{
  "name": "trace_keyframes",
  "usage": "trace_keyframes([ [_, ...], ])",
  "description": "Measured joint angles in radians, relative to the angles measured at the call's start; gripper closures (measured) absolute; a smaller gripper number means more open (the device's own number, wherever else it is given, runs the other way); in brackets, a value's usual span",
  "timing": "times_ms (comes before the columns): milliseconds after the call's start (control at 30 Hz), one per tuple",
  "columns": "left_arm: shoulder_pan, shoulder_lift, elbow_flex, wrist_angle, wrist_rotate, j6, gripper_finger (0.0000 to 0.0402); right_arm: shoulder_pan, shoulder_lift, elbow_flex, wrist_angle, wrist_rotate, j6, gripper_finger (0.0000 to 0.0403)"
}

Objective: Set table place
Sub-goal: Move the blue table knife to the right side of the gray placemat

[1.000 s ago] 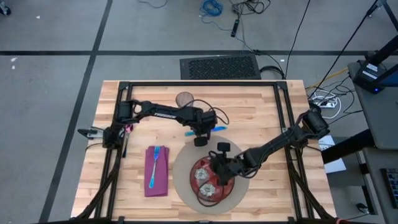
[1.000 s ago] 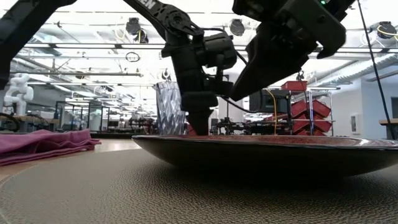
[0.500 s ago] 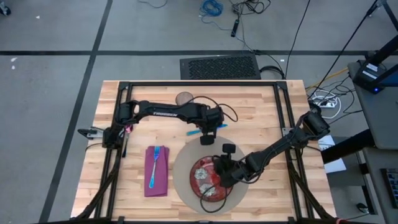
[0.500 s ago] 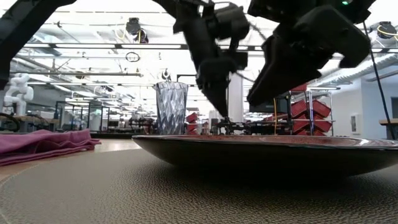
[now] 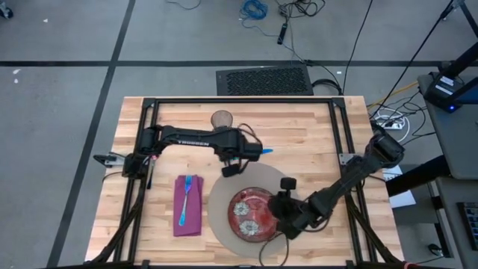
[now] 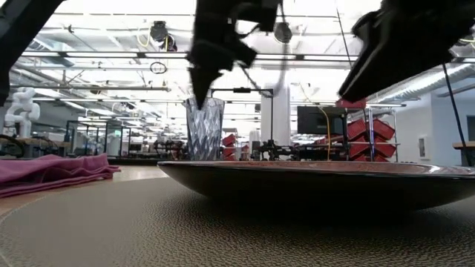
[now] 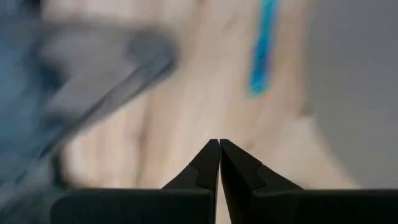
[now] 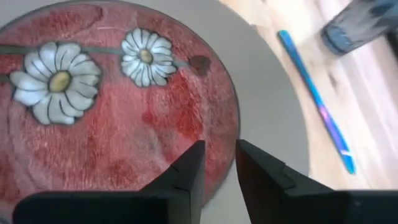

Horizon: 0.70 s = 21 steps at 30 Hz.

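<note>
Hovering beyond the far edge of the mat [image 5: 220,196], the left gripper [image 5: 229,170] has its fingers pressed together, tips meeting with nothing between them in the left wrist view. The blue utensil [image 5: 250,153] lies on the table [image 5: 314,142] just beside this gripper, toward the right arm's side and slightly farther from the mat, touching nothing. Its long axis runs roughly across the table, nearly parallel to the mat's far edge. The left arm is clearly the nearer; the right gripper [image 5: 286,222] sits at the plate's [image 5: 250,211] right rim, well apart from the utensil, its fingers a narrow gap apart and holding nothing. A blue fork [image 5: 186,192] already rests on the napkin [image 5: 188,205] to the mat's left. The glass [image 5: 221,119] stands farther back. Judgement: the utensil is the next piece to place; the left gripper, shut and empty, is drawing away from it to the left.
</note>
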Motion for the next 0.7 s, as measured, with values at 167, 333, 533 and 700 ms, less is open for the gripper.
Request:
trace_keyframes([
  [167, -0.037, -0.053, -0.068, -0.017, -0.045, -0.096, 0.0402, 0.062, -0.029, 0.0, -0.071, 0.067, 0.057, 0.0328],
  [333, -0.068, -0.114, -0.166, -0.018, -0.058, -0.172, 0.0402, 0.097, -0.032, -0.001, -0.196, 0.126, 0.108, 0.0328],
  [533, -0.103, -0.253, -0.385, 0.042, -0.058, -0.281, 0.0402, 0.076, -0.058, -0.11, -0.238, 0.166, 0.202, 0.0328],
  [700, -0.138, -0.373, -0.603, 0.207, -0.016, -0.356, 0.0402, -0.017, -0.143, -0.28, -0.114, 0.145, 0.216, 0.0328],
])
